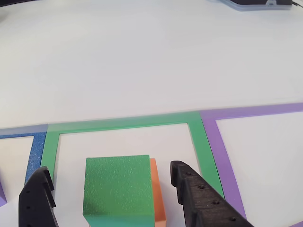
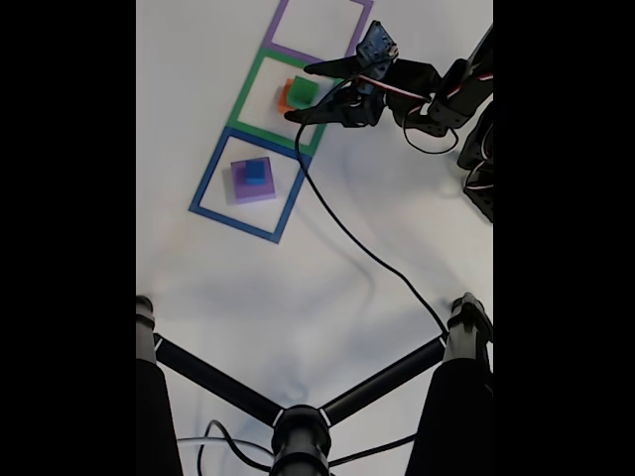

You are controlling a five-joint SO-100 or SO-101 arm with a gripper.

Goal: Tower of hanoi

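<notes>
The green block (image 1: pixel 118 189) sits directly between the two black fingers of the hand (image 1: pixel 111 187), and that is the relation the next move turns on: in the other view one finger (image 1: pixel 38 198) stands off the block's left face and the other finger (image 1: pixel 199 198) off its right face, with a visible gap on both sides, so the hand is spread apart and touching nothing. The block rests on the orange block (image 1: pixel 158 194), which peeks out along its right side, and both lie inside the green tape square (image 1: pixel 123 124) on the white table (image 1: pixel 142 56). Being roughly cubic, the green block has no long axis to speak of; its faces look about square to the fingers, so a straight closing should meet flat foam on either side. In the fixed view the arm (image 2: pixel 437 94) reaches in from the right edge, stretched low toward the green block (image 2: pixel 303 91), with the hand (image 2: pixel 296 94) straddling it. The blue cube (image 2: pixel 255 171) sits on the purple slab (image 2: pixel 253 186) in the neighbouring blue tape square (image 2: pixel 248 183), well apart from the hand. The purple tape square (image 2: pixel 317 30) lies on the other side. I judge that the hand is lined up to close on the green block; whether it is low enough I cannot tell.
</notes>
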